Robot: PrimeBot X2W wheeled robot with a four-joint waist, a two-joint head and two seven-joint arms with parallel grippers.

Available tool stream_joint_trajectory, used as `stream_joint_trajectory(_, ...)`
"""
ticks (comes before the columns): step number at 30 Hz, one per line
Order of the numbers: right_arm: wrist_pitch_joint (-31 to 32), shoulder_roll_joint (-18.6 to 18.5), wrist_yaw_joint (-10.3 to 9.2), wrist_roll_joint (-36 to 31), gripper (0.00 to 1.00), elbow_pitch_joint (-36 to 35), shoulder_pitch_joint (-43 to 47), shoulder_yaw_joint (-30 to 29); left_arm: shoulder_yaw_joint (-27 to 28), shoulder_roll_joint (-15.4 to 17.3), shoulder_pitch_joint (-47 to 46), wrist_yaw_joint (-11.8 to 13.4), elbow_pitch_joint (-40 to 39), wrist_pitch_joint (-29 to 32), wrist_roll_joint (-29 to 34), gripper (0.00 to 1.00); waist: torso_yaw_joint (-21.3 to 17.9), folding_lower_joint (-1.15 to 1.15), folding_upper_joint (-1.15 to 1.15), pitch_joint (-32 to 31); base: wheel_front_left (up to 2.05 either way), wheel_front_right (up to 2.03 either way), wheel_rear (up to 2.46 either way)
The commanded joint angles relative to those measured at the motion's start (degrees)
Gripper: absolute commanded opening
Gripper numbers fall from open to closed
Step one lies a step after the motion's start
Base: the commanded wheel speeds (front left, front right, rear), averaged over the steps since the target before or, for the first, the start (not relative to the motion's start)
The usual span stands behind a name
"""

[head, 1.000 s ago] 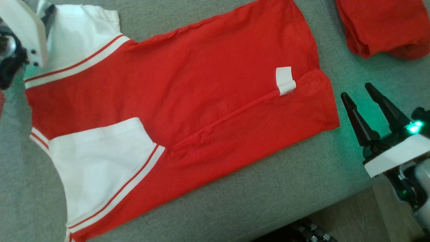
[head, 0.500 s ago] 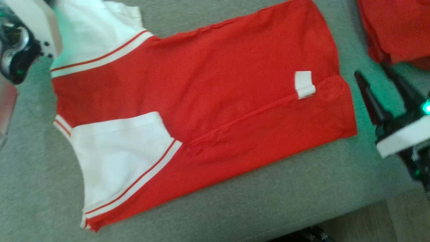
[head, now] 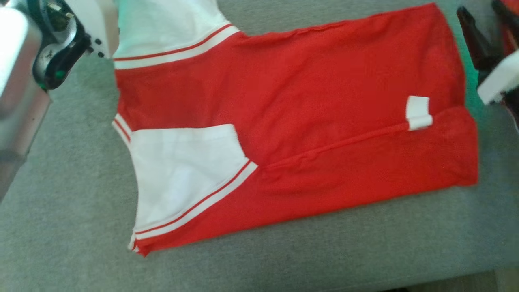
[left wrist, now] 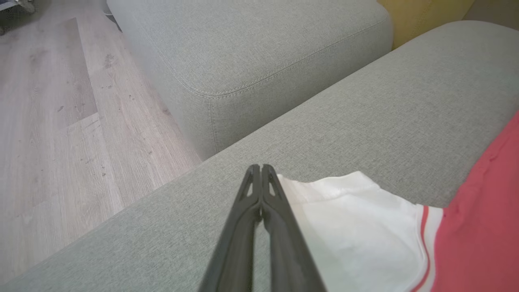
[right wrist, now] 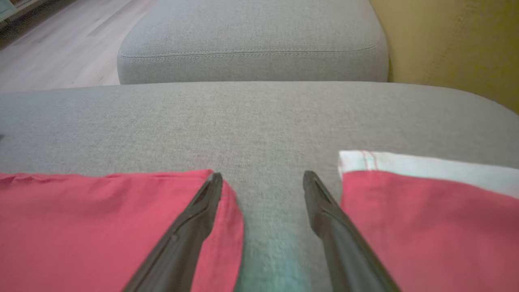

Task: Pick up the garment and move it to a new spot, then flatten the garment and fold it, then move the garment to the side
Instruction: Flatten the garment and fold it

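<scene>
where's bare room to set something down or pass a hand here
Free: the wide grey cushion strip along the garment's near edge, and the patch left of its white sleeve. Crowded: the right end, where the open right gripper sits in the slim gap between the hem and a second red garment.

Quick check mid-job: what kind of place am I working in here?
Probably a home living room: the garment lies on a grey upholstered sofa seat, a matching cushioned block stands beside it, and there is wood-plank flooring.
</scene>
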Motion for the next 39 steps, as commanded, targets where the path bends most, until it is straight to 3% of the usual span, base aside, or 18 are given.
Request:
stream_joint_trajectory(1,0.4,-0.8,-0.04,0.0,1.00,-0.4,0.0,0.7,1.8,2.3,-3.3,0.1,-1.7,-0.6,-0.2,0.00,1.0,0.00,0.00,0.5,0.00,0.00,0.00)
stream_joint_trajectory(8,3.0,-1.4,-0.04,2.3,1.00,4.1,-5.0,6.8,-0.8,1.9,-4.7,0.1,-1.6,-2.7,-1.0,0.00,2.6,0.00,0.00,0.6,0.00,0.00,0.00)
stream_joint_trajectory(9,3.6,-1.5,-0.04,2.9,0.91,4.4,-5.2,7.6,-1.1,1.9,-4.8,0.1,-1.5,-2.9,-1.2,0.00,2.7,0.00,0.00,0.5,0.00,0.00,0.00)
stream_joint_trajectory(10,4.1,-1.6,-0.04,3.5,0.70,4.7,-5.5,8.4,-1.4,2.0,-4.9,0.1,-1.3,-3.1,-1.4,0.00,2.8,0.00,0.00,0.5,0.00,0.00,0.00)
stream_joint_trajectory(12,5.2,-2.1,-0.04,4.9,0.12,5.3,-5.8,9.8,-1.9,2.0,-5.1,0.1,-0.8,-3.6,-1.8,0.00,2.9,0.00,0.00,0.4,0.00,0.00,0.00)
stream_joint_trajectory(13,5.6,-2.3,-0.04,5.6,0.00,5.5,-6.0,10.3,-2.1,2.1,-5.3,0.1,-0.6,-3.9,-1.9,0.00,3.0,0.00,0.00,0.4,0.00,0.00,0.00)
stream_joint_trajectory(16,6.6,-2.8,-0.04,7.6,0.00,6.0,-6.6,11.9,-2.8,2.1,-5.5,0.1,0.0,-4.4,-2.5,0.00,3.1,0.00,0.00,0.3,0.00,0.00,0.00)
stream_joint_trajectory(20,2.9,-3.6,-0.04,7.7,0.00,5.7,-8.4,13.0,-3.5,2.6,-6.3,0.1,0.6,-6.5,-2.0,0.00,3.3,0.00,0.00,0.3,0.00,0.00,0.00)
stream_joint_trajectory(30,-7.0,-4.9,-0.04,7.9,0.00,6.0,-12.7,14.6,-2.8,1.7,-9.7,0.4,4.4,-19.3,2.1,0.00,3.8,0.00,0.00,-1.5,0.00,0.00,0.00)
stream_joint_trajectory(39,-11.3,-6.3,-0.04,9.6,0.00,6.8,-7.3,15.4,-5.8,3.3,-2.3,0.2,0.2,-21.0,-0.4,0.00,5.7,0.00,0.00,-5.4,0.00,0.00,0.00)
